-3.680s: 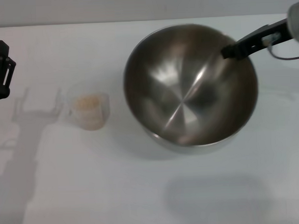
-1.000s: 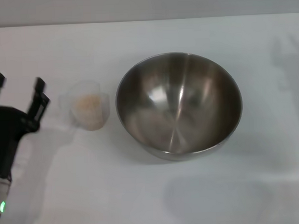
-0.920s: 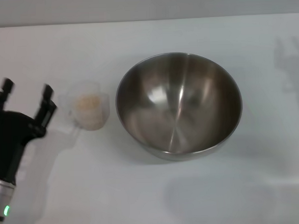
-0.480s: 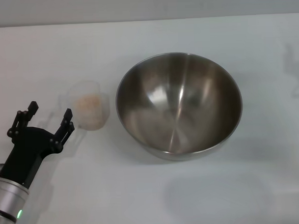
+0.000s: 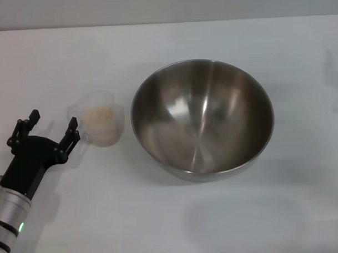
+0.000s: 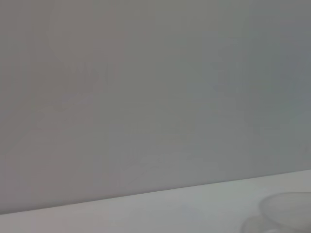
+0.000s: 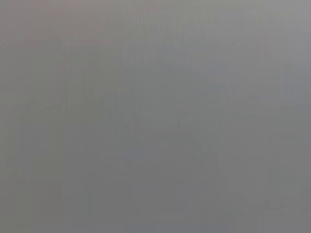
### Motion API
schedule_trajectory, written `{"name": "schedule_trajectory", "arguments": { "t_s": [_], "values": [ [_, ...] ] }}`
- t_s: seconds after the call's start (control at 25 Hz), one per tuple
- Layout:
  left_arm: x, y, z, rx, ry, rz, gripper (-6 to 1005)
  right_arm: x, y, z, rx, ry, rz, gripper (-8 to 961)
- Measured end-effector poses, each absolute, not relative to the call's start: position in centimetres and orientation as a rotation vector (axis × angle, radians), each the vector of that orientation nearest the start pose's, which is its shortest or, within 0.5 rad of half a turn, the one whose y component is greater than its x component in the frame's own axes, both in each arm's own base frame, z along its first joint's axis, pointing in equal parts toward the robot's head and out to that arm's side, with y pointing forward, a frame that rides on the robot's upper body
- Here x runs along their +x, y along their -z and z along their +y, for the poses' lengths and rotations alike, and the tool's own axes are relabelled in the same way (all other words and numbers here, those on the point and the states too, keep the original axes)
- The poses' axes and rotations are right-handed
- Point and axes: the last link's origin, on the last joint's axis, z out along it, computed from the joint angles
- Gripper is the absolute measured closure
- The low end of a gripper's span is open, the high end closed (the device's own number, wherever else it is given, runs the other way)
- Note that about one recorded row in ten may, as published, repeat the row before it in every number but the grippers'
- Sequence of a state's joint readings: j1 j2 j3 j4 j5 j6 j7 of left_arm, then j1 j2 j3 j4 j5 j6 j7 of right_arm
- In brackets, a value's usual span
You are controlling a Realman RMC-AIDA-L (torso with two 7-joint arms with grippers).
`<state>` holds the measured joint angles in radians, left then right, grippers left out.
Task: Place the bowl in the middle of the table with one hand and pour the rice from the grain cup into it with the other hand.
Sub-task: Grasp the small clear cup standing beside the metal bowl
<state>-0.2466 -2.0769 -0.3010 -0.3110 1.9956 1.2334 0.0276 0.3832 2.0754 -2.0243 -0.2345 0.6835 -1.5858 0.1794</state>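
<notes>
The steel bowl (image 5: 202, 117) stands upright and empty near the middle of the white table (image 5: 178, 220). The clear grain cup (image 5: 99, 125) with a heap of pale rice (image 5: 99, 116) stands just left of the bowl. My left gripper (image 5: 50, 124) is open and empty, close beside the cup on its left, fingers apart and pointing away from me. The cup's rim also shows faintly in the left wrist view (image 6: 286, 208). My right gripper is out of view.
The table's far edge (image 5: 165, 22) meets a grey wall. The left arm (image 5: 11, 215) comes in from the lower left corner. The right wrist view shows only plain grey.
The right gripper let go of the bowl and left the view; the bowl now sits lower, toward the middle. My left gripper came in beside the cup and edged slightly toward the table's far edge and a little left in the last half second.
</notes>
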Motion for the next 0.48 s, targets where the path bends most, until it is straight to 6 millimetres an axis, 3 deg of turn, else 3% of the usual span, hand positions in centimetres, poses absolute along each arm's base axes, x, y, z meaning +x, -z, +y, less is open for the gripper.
{"name": "schedule_trajectory", "arguments": {
  "t_s": [0.04,0.48],
  "values": [
    [-33.3,6.9,25.4,-1.8,0.601,-0.534,196,28.9,-4.3,31.1,-1.315,-1.065,0.238,533],
    [-33.2,6.7,27.0,-1.806,0.577,-0.526,196,29.0,-4.3,30.9,-1.311,-1.067,0.235,533]
  ]
}}
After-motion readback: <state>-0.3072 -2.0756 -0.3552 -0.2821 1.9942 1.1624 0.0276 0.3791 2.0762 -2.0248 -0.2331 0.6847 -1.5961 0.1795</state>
